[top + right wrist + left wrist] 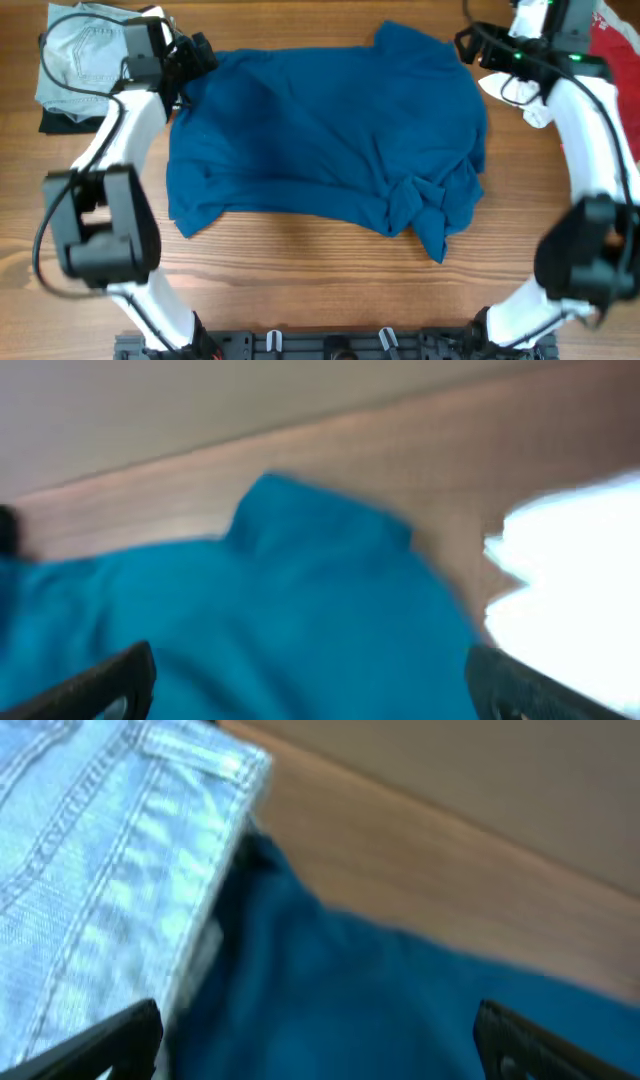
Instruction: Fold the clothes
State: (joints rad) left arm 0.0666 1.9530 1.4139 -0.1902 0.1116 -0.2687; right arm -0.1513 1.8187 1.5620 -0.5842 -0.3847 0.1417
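Item 1. Clothes: one dark blue shirt of soft cloth, laid out across the middle of the wooden table. The left part is spread fairly flat. The near right corner is bunched into folds and wrinkles, and one flap points toward the near edge. A small lobe of cloth projects at the far right edge.

Item 2. Left tool: positioned at the far left corner of the shirt, above or at the cloth's edge. In the left wrist view its two dark fingers are spread wide and nothing is gripped between them. Only blue cloth is seen below.

Item 3. Right tool: positioned at the far right corner of the shirt, beside the projecting lobe. In the right wrist view its fingers are likewise held wide apart, with nothing grasped. That view is blurred, so contact with the cloth cannot be judged.

Item 4. Folded light denim garment: placed at the far left of the table, just beside the shirt's edge, on top of a dark item.

Item 5. Red cloth: seen at the far right edge.

Item 6. White object: recorded right of the shirt, overexposed, possibly cloth.
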